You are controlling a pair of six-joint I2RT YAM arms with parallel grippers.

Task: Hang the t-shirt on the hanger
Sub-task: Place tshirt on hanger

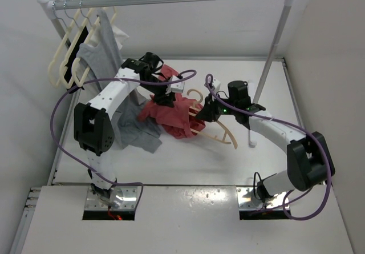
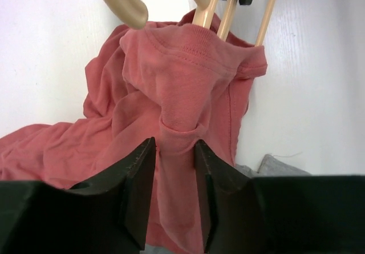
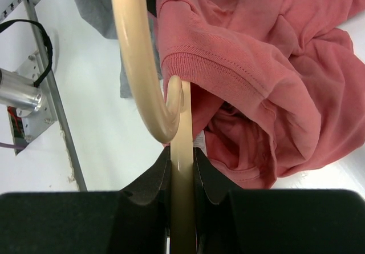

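Observation:
The coral-red t-shirt [image 1: 171,116] lies bunched at mid-table, partly drawn over the tan hanger [image 1: 221,135]. The hanger's hook [image 1: 196,94] sticks out past the cloth. In the left wrist view a fold of the t-shirt [image 2: 182,77] runs between my left gripper's [image 2: 175,151] fingers and touches both inner faces. The hanger's hook and bars [image 2: 208,8] rise from the collar above it. My left gripper [image 1: 165,97] sits over the shirt's far side. My right gripper [image 3: 182,157] is shut on a thin hanger bar [image 3: 182,123], beside the shirt's ribbed collar [image 3: 228,71].
A metal clothes rail [image 1: 171,0] spans the back, and its right post [image 1: 268,71] stands close behind my right arm. Pale cream hangers [image 1: 68,54] and a grey garment [image 1: 102,48] hang at its left end. More grey cloth [image 1: 140,133] lies on the table by the left arm.

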